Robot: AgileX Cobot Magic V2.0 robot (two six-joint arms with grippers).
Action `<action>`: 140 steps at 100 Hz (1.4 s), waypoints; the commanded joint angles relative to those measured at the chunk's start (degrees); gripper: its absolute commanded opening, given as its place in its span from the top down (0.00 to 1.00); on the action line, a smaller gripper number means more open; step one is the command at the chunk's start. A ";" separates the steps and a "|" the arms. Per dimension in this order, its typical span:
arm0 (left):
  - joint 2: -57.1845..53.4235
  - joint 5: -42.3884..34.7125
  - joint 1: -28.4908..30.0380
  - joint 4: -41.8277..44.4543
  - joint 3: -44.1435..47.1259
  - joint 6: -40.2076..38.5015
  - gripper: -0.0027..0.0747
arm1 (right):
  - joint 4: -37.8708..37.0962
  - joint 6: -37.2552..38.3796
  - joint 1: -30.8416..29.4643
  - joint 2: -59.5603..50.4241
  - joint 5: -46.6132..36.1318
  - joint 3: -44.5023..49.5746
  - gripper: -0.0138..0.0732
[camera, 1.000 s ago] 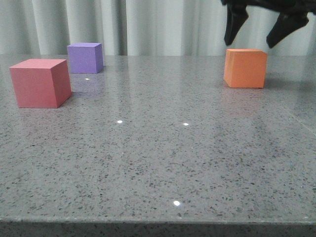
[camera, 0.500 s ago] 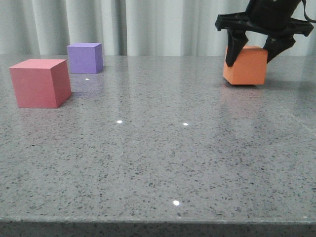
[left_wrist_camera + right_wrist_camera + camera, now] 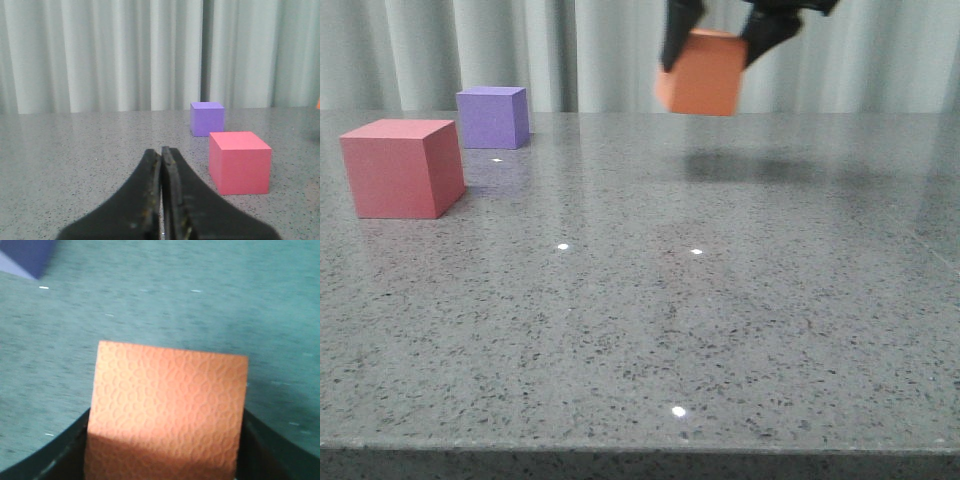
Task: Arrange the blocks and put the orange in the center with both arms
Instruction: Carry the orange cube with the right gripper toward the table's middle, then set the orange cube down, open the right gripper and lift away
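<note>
Hanging clear above the speckled grey stone tabletop [image 3: 720, 300], the orange cube [image 3: 702, 73] is clamped between the two dark angular fingers of the right gripper [image 3: 715, 35], one finger on each side face, and its soft shadow lies on the tabletop below and a little to the right. From the right wrist view the cube's upper face [image 3: 167, 410] fills the space between the black fingers [image 3: 65, 450], and its matte foam skin shows a fine pebbled, cell-like embossing with sharp straight edges. Well off to the left of that gripper, in the front view, the purple cube [image 3: 493, 117] sits flat on the tabletop near the pale pleated curtain [image 3: 570, 50], and the pinkish-red cube [image 3: 402, 167] stands nearer the camera and further left, the two apart. Both have the same matte, sharp-cornered block shape. The left gripper [image 3: 161, 200] has its two curved black fingers pressed together with only a hairline seam between them, holding nothing; ahead of it and to one side rests the pinkish-red cube [image 3: 240, 162], with the purple cube [image 3: 207, 119] just beyond it. The tabletop is glossy enough to carry small bright light spots.
</note>
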 commanded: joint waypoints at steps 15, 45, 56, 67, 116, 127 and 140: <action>-1.99 -4.63 0.00 -0.30 2.36 -0.05 0.99 | -3.52 9.96 3.79 1.24 -6.33 -4.21 0.44; -1.99 -4.63 0.00 -0.30 2.36 -0.05 0.99 | -3.52 10.32 4.63 6.54 -4.96 -8.22 0.42; -1.99 -4.63 0.00 -0.30 2.36 -0.05 0.99 | -3.52 10.32 4.63 6.86 -5.24 -8.22 0.32; -1.99 -4.63 0.00 -0.30 2.36 -0.05 0.99 | -3.47 10.32 4.63 6.86 -6.17 -8.22 0.14; -1.99 -4.63 0.00 -0.30 2.36 -0.05 0.99 | -3.61 7.19 4.01 3.93 0.21 -10.66 0.10; -1.99 -4.63 0.00 -0.30 2.36 -0.05 0.99 | -3.66 4.79 2.91 0.94 3.66 -10.60 0.10; -1.99 -4.63 0.00 -0.30 2.36 -0.05 0.99 | -4.09 1.58 0.73 -3.16 7.83 -9.58 0.10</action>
